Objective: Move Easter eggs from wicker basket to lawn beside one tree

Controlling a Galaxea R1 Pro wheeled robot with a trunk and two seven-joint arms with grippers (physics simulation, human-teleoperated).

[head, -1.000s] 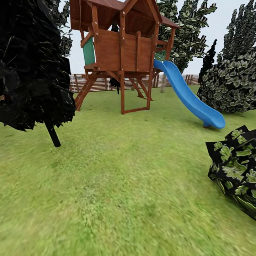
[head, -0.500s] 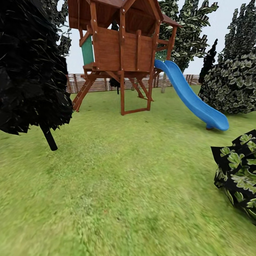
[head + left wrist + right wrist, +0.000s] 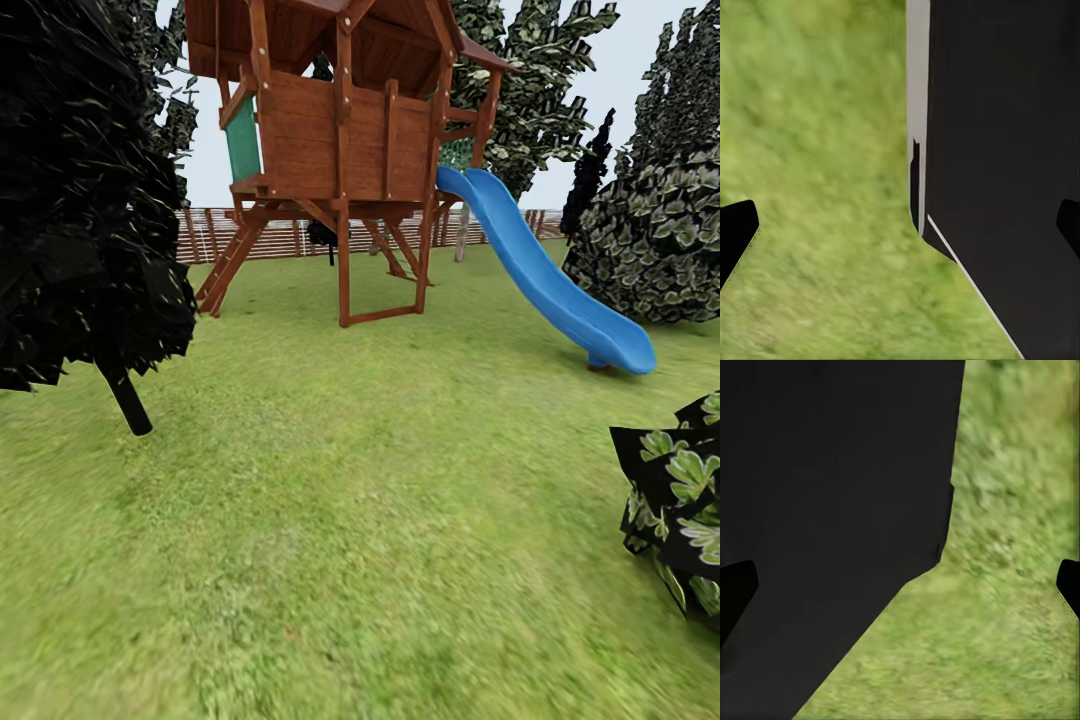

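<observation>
The head camera looks forward across the mottled green lawn (image 3: 360, 520) toward a brown wooden playhouse (image 3: 340, 130). Both wrist cameras face down at grass, seemingly close.

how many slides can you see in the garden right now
1. A blue slide runs down from the wooden playhouse to the lawn at the head view's right. The playhouse and the dark cypress could hide another behind them.

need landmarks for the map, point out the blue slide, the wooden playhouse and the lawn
blue slide (image 3: 540, 280): head view, middle of its chute
wooden playhouse (image 3: 335, 135): head view, front plank wall
lawn (image 3: 340, 520): head view, open grass
</observation>
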